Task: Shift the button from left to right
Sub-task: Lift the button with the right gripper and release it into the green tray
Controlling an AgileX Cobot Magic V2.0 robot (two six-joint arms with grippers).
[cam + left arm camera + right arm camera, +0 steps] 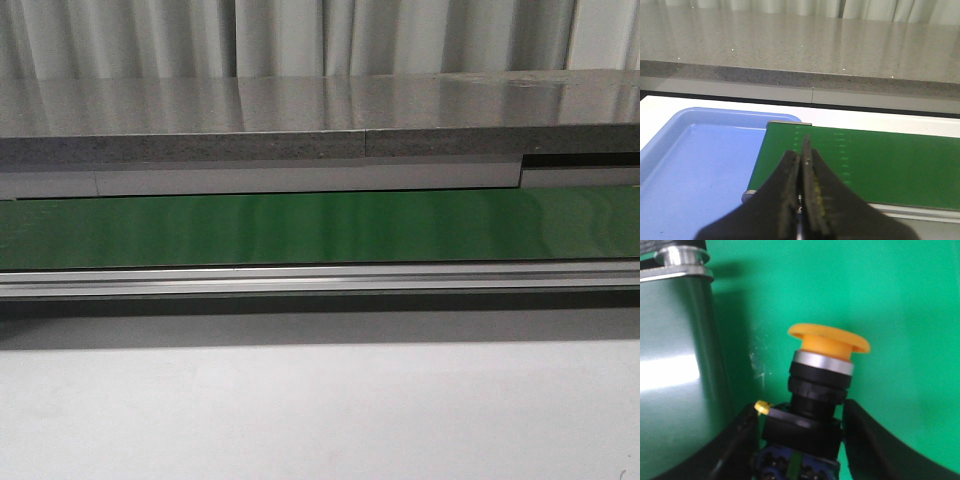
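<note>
Black, curved fingers of the right hand [802, 440] frame the right wrist view, 1 on each side of the button [820, 390]. They press against its black boxy body, holding it. Its round yellow-orange mushroom cap sits on a silver ring and a ribbed black collar, tilted toward 1 o'clock in that picture. A small yellow tab juts from the body at about 9 o'clock, and bluish parts show at its base. Behind the button lies the smooth green belt [900, 300], with a brushed metal rail [675, 375] and a shiny roller end [682, 257] along 1 side.

Seen from the left wrist, the left hand [804, 200] has its 2 matte black fingers pressed flat together, with nothing between them. Beyond them a glossy blue plastic tray [700, 165] with rounded corners lies just beside the end of the belt, on a white desk [850, 116].

From the front, neither hand shows. The belt runs as a long green band across the middle, edged by an aluminium rail, with a speckled grey stone ledge [300, 120] at 12 o'clock and pale pleated curtains [300, 35] behind.
</note>
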